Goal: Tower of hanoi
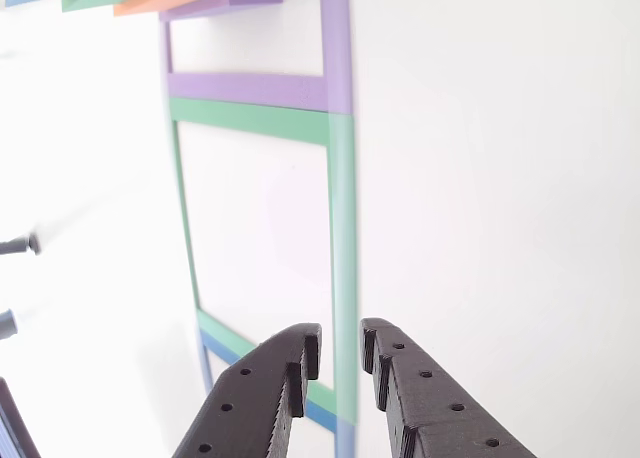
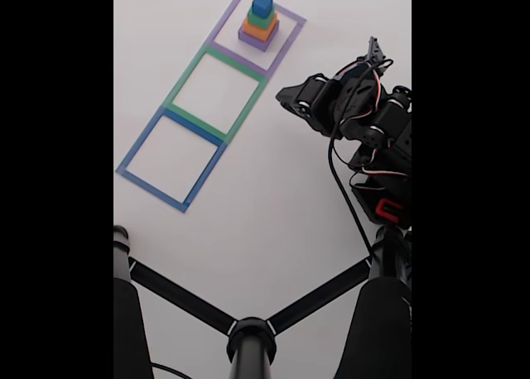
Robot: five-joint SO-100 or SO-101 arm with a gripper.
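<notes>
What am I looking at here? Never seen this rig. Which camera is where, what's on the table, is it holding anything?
It is a small robot arm on a white table. The fixed view looks down on the whole scene. The other view looks out past the black gripper, whose fingertips sit a little apart with nothing between them.

Three taped square outlines lie in a row: purple, green, blue. Inside the purple one stands a stack of four blocks: purple block at the bottom, then orange block, green block, blue block on top.
</notes>
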